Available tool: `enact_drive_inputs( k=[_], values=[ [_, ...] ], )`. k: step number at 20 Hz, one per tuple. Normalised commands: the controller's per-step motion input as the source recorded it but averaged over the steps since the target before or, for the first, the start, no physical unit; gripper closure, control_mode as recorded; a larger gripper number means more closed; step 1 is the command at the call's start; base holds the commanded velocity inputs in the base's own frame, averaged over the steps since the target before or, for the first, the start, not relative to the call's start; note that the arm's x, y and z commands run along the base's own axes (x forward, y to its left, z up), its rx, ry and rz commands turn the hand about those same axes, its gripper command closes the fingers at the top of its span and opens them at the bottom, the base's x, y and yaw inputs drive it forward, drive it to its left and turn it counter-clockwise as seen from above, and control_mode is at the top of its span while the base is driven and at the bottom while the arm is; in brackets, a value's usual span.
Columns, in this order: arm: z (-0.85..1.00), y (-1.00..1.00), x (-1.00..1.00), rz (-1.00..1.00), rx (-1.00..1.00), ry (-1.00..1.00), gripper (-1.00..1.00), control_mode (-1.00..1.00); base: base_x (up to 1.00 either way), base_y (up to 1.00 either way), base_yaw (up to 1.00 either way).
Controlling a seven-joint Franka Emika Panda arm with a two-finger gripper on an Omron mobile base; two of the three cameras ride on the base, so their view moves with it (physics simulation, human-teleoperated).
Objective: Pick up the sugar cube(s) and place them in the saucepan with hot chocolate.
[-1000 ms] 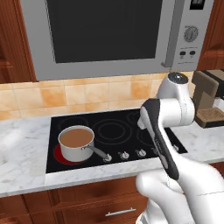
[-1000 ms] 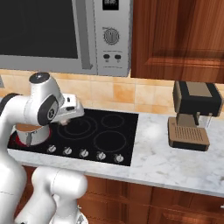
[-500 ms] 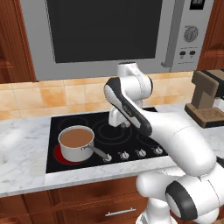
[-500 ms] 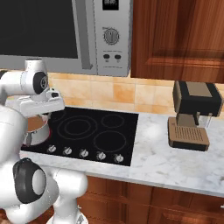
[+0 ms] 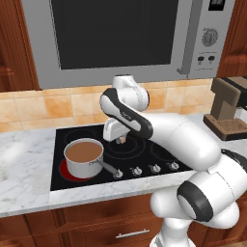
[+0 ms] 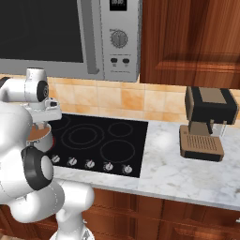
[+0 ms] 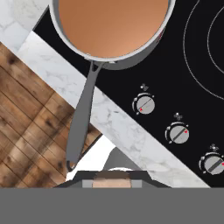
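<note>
Gripper (image 5: 120, 139) sits above the cooktop just right of the pan, jaws drawn in narrow on a small pale-brown cube (image 5: 122, 140) pinched between the fingertips; from the hand view the same tan block (image 7: 112, 179) shows at the bottom edge.

One large stainless microwave (image 5: 120, 38) with a dark door, mounted over the range. One black glass cooktop (image 5: 159, 149) set into a white marble counter (image 5: 24, 164), with ring burners marked on it. One brown-and-black coffee machine (image 6: 208, 122) on the counter, well to the right of the cooktop.

One small round steel saucepan (image 5: 84, 158) on the front-left burner, which glows red under it. Filled with smooth brown liquid, hot chocolate, nothing visible floating on it. Its straight grey handle (image 7: 83, 118) points out over the counter's front edge.

Five round silver knobs (image 6: 89, 164) in a row along the cooktop's front edge in the right base view; three show from the hand view.
</note>
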Motion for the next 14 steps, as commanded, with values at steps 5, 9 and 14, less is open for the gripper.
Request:
enact_drive_inputs(
  k=[5, 9, 14],
  values=[
    [-0.27, 0.34, 0.06, 0.0, 0.02, -0.17, 1.0, -1.0, 0.0, 0.0, 0.0],
    [-0.05, 0.35, 0.1, 0.0, 0.01, -0.19, 1.0, -1.0, 0.0, 0.0, 0.0],
    [0.0, 0.4, 0.24, 0.0, 0.0, -0.06, 1.0, -1.0, 0.0, 0.0, 0.0]
  ],
)
